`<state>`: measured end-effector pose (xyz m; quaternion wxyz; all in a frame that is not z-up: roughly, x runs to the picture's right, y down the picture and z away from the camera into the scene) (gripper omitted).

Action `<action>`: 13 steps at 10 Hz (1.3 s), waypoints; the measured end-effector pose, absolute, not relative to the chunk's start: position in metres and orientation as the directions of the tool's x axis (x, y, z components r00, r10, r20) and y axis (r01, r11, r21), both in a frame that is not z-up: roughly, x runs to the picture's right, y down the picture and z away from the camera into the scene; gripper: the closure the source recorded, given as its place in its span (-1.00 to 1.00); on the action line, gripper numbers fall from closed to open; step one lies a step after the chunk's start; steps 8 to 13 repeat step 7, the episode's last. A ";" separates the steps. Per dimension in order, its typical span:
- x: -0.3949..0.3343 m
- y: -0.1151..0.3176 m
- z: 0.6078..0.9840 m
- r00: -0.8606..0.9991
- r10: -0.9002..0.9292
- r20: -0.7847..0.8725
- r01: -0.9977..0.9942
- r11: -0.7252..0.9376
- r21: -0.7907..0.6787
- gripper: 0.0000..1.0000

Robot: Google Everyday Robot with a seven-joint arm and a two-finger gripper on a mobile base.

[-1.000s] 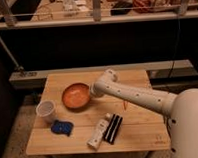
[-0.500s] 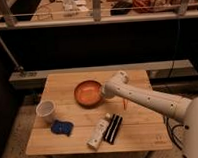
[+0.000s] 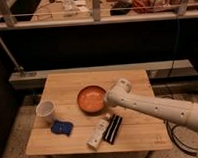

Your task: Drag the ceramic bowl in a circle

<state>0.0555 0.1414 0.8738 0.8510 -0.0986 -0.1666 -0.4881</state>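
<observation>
The ceramic bowl (image 3: 90, 99) is a round, shallow, orange-red dish with a darker rim. It sits near the middle of the wooden table (image 3: 137, 79). My gripper (image 3: 106, 98) is at the bowl's right rim, at the end of my white arm (image 3: 154, 108), which reaches in from the right. The arm's wrist covers the gripper's tips and the bowl's right edge.
A small white cup (image 3: 46, 111) stands at the table's left. A blue object (image 3: 61, 127) lies in front of it. A white tube (image 3: 98, 134) and a black bar (image 3: 113, 129) lie near the front edge. A ledge and railing run behind the table.
The bowl has slid to the right across the table, from left of centre to the middle, together with my gripper. The arm has drawn back to the right. The other objects have not moved.
</observation>
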 end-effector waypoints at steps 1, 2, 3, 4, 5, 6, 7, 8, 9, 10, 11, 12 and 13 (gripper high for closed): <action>0.045 0.145 0.871 0.449 -0.805 0.388 0.873 0.487 0.001 0.85; 0.039 0.145 0.871 0.435 -0.811 0.392 0.880 0.476 0.009 0.85; 0.031 0.145 0.871 0.414 -0.818 0.399 0.888 0.460 0.021 0.85; 0.024 0.143 0.872 0.395 -0.825 0.403 0.894 0.446 0.038 0.85; 0.018 0.140 0.873 0.380 -0.832 0.405 0.898 0.437 0.055 0.85; 0.014 0.136 0.874 0.373 -0.835 0.404 0.898 0.435 0.071 0.85; 0.018 0.130 0.877 0.387 -0.831 0.399 0.895 0.443 0.055 0.85; 0.018 0.130 0.877 0.387 -0.831 0.399 0.895 0.443 0.055 0.85; 0.018 0.130 0.877 0.387 -0.831 0.399 0.895 0.443 0.055 0.85; 0.018 0.130 0.877 0.387 -0.831 0.399 0.895 0.443 0.055 0.85; 0.018 0.130 0.877 0.387 -0.831 0.399 0.895 0.443 0.055 0.85; 0.018 0.130 0.877 0.387 -0.831 0.399 0.895 0.443 0.055 0.85; 0.018 0.130 0.877 0.387 -0.831 0.399 0.895 0.443 0.055 0.85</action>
